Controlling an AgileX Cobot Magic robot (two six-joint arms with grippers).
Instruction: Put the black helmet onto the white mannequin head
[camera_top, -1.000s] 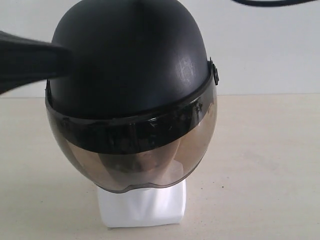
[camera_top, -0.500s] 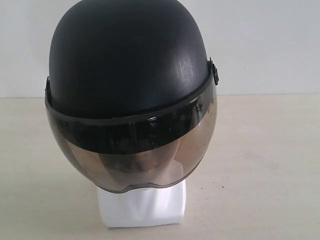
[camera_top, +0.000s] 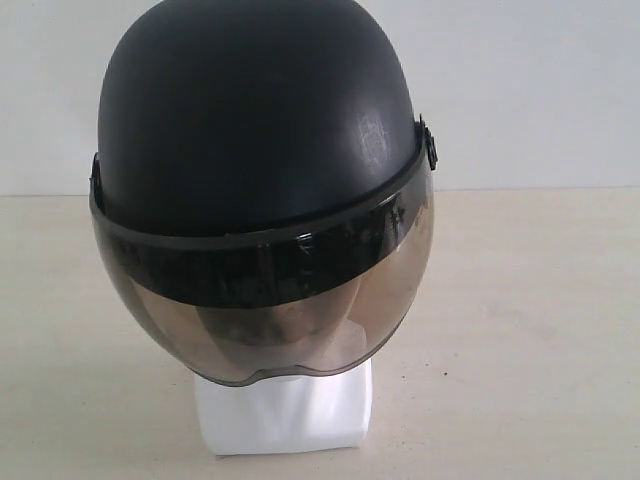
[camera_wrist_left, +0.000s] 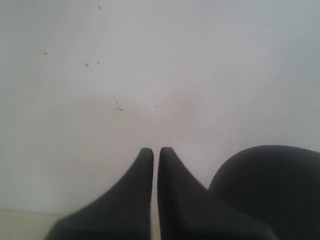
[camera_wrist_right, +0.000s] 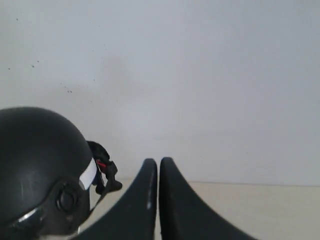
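The black helmet (camera_top: 260, 120) sits over the white mannequin head, whose blocky neck base (camera_top: 285, 415) shows below the smoke-tinted visor (camera_top: 265, 300); the face is only dimly seen through the visor. Neither gripper appears in the exterior view. In the left wrist view my left gripper (camera_wrist_left: 155, 150) is shut with nothing in it, and the helmet's dome (camera_wrist_left: 270, 185) lies beside it. In the right wrist view my right gripper (camera_wrist_right: 157, 161) is shut and empty too, with the helmet (camera_wrist_right: 40, 165) and its side pivot knob (camera_wrist_right: 66, 198) off to one side, apart from the fingers.
The head stands on a beige table (camera_top: 520, 300) in front of a plain white wall (camera_top: 530, 90). The helmet's chin strap and buckle (camera_wrist_right: 102, 167) hang at its side in the right wrist view.
One second ago a dark gripper touched the helmet's left side in the exterior view; it has withdrawn out of that view. The helmet has stayed put on the head.
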